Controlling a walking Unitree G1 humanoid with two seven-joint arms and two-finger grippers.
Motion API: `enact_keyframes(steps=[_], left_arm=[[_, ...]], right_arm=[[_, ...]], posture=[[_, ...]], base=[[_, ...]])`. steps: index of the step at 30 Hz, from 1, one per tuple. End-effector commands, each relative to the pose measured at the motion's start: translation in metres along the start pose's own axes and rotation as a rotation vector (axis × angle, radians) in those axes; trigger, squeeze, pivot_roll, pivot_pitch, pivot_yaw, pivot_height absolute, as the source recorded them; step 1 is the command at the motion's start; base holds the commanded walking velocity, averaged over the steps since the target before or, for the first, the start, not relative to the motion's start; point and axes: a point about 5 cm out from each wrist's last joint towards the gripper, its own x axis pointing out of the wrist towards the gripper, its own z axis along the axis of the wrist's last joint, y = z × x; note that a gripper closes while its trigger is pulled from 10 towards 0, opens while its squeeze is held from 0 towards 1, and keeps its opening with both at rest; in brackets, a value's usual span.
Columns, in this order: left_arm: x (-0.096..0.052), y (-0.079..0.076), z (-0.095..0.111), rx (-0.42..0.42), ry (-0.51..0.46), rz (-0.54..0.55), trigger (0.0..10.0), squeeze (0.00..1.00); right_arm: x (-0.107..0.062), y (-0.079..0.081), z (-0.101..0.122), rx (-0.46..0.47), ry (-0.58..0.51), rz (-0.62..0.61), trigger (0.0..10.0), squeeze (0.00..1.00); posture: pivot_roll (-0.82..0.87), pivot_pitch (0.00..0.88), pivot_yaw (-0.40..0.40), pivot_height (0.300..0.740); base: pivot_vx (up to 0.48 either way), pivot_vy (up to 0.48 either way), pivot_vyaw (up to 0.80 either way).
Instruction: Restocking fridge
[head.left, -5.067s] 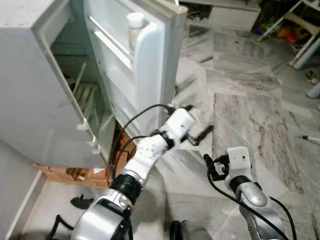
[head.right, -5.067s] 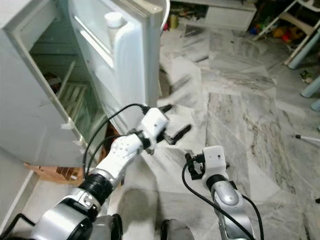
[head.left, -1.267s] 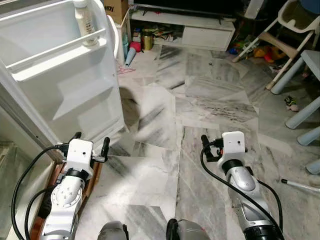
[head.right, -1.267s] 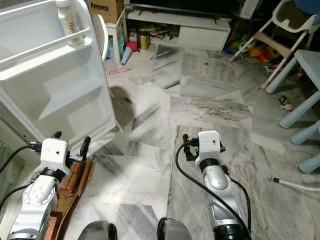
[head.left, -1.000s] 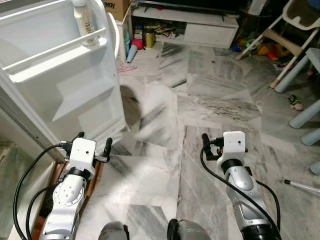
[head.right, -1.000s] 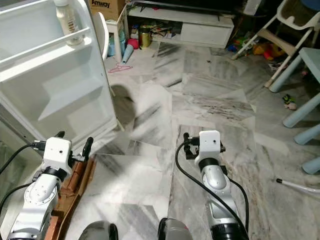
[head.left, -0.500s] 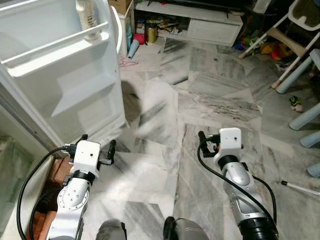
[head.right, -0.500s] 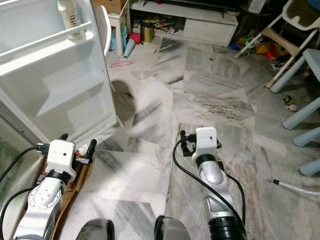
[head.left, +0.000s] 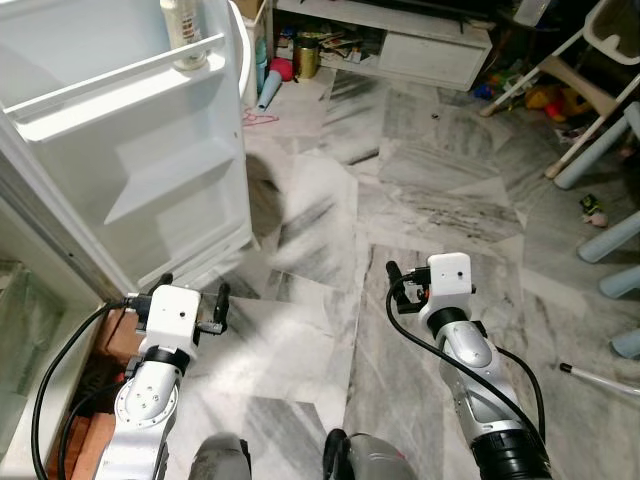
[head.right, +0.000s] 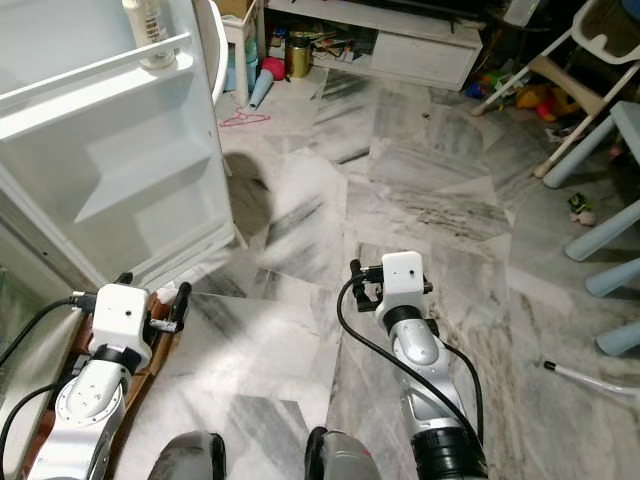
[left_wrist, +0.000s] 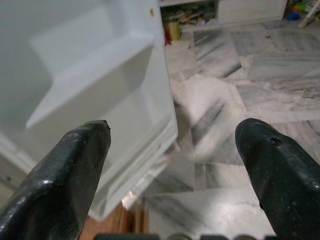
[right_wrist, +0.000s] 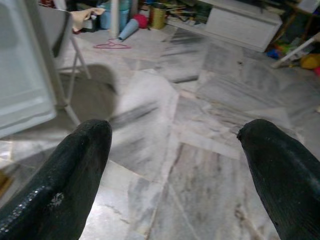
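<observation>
The white fridge door (head.left: 150, 150) stands wide open on my left, its inner shelves facing me. A pale bottle (head.left: 183, 35) stands in the top door shelf. My left gripper (head.left: 195, 290) is held low just below the door's bottom corner, open and empty; in the left wrist view (left_wrist: 175, 150) its fingers frame the door (left_wrist: 100, 75). Over bare marble floor my right gripper (head.left: 420, 275) is also open and empty, its fingers wide apart in the right wrist view (right_wrist: 175, 150). A strip of the fridge's inside (head.left: 20, 330) shows at the far left.
A brown wooden base (head.left: 110, 345) lies under the fridge by my left arm. Ahead stand a low white cabinet (head.left: 420, 50), a can (head.left: 306, 58), a blue cone (head.left: 268, 92) and toys. Chair legs (head.left: 580, 80) and blue furniture legs (head.left: 610, 235) are at the right.
Five seconds ago my left gripper was raised by the door's edge; now both arms hang low. In the last second the view has shifted slightly; both grippers stay open.
</observation>
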Motion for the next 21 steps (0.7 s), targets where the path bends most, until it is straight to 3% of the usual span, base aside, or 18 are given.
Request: enact_keyframes(steps=[1,9,21], left_arm=[[0.001,-0.003,-0.003,0.016,0.017,-0.023,10.0,0.0],[-0.001,0.001,-0.001,0.03,0.025,-0.094,10.0,0.0],[0.006,-0.022,-0.005,-0.011,0.031,-0.177,10.0,0.0]], right_arm=[[-0.001,-0.011,0.0,0.002,-0.002,-0.046,10.0,0.0],[-0.012,-0.015,0.001,0.008,-0.006,-0.085,10.0,0.0],[-0.022,-0.014,-0.006,-0.001,0.008,-0.094,10.0,0.0]], posture=[[0.16,0.099,-0.082,0.74],[0.12,0.127,-0.039,0.74],[0.07,0.067,-0.04,0.74]], base=[[0.0,0.0,0.0],[0.0,0.0,-0.68],[0.0,0.0,-0.8]])
